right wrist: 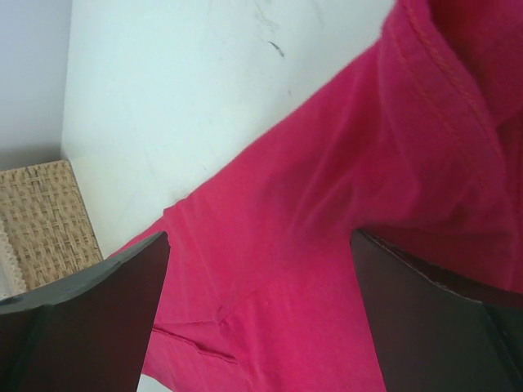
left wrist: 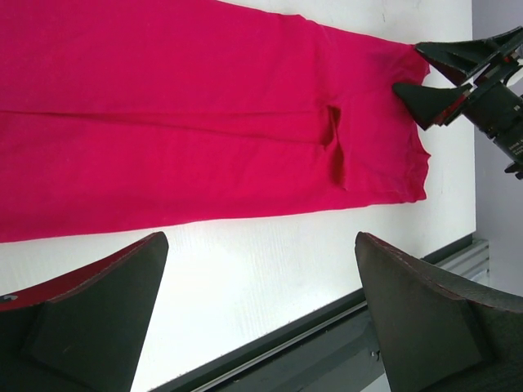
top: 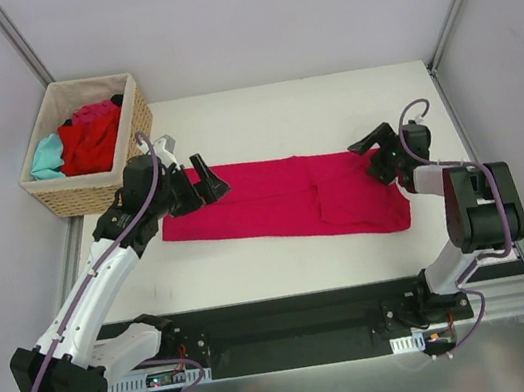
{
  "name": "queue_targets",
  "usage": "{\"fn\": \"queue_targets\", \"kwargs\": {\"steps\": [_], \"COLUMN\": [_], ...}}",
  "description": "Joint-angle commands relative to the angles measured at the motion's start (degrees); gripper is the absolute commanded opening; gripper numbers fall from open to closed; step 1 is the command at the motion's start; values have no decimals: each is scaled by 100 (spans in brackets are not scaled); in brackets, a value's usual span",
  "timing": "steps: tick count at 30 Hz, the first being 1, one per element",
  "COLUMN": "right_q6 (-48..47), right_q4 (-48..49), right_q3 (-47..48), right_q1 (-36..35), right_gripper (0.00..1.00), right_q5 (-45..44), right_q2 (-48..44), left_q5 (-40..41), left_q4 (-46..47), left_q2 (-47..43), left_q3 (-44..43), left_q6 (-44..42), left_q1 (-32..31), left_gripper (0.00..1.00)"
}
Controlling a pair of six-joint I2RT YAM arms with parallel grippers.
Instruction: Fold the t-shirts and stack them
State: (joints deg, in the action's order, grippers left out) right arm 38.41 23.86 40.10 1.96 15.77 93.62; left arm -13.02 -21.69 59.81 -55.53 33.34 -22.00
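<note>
A magenta-pink t-shirt (top: 284, 202) lies flat on the white table (top: 278, 112), folded lengthwise into a long strip. My left gripper (top: 208, 180) hovers at the strip's left end, open and empty. In the left wrist view the t-shirt (left wrist: 204, 122) fills the top, and the left gripper (left wrist: 260, 245) frames bare table beside its edge. My right gripper (top: 374, 158) stands open over the strip's right end, holding nothing. In the right wrist view the right gripper (right wrist: 258, 245) spans the t-shirt (right wrist: 327, 163) below it. More t-shirts, red (top: 91, 145), teal (top: 49, 157) and pink (top: 95, 112), lie bunched in the basket.
A tan wicker basket (top: 89, 191) stands at the table's back left corner, just behind the left arm; it also shows in the right wrist view (right wrist: 49, 212). A black base rail (top: 294, 317) runs along the near edge. Grey walls enclose the table.
</note>
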Motion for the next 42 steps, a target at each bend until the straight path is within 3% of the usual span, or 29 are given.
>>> {"fn": "queue_targets", "kwargs": {"steps": [1,9,28,35,42], "right_q6": [202,105,-1,-290,-273], "right_q4": [690,515,401,-188,-802], "right_q3": [332,543,1158,2229,4021], "right_q1": [33,42,24,-187,-652], "right_gripper": [97,97,97,96,96], "right_q5": [304,304,225,32,-39], "right_q2": [51,7,1166,1878,2985], "left_q5": [-175,-184,-298,-351,-377], "left_q4": [165,165,157,148,51], "left_q2": [-110,-40,-110,-128,-189], "left_q3": [7,-81,-46,-20,-55], "left_q6": [-144,-170,-241,-267,-337], "left_q1": [99,126,406,591,776], "left_gripper": [99,99,99,99,99]}}
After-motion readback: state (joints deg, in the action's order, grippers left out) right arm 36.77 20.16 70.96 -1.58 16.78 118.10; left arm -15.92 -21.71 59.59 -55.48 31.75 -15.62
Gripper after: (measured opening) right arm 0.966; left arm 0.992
